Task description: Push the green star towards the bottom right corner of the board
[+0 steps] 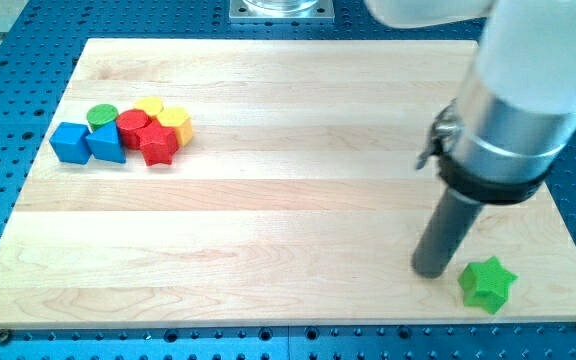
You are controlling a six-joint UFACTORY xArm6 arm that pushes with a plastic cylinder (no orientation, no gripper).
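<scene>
The green star (487, 284) lies on the wooden board (268, 220) near its bottom right corner. My tip (429, 270) rests on the board just to the star's left, with a small gap between them. The dark rod rises from the tip up to the arm's grey and white body at the view's top right.
A cluster of blocks sits at the board's upper left: a blue cube (69, 142), a blue triangular block (106, 145), a green cylinder (102, 115), a red cylinder (133, 125), a red star (158, 146), a yellow block (149, 105) and a yellow hexagon (174, 121).
</scene>
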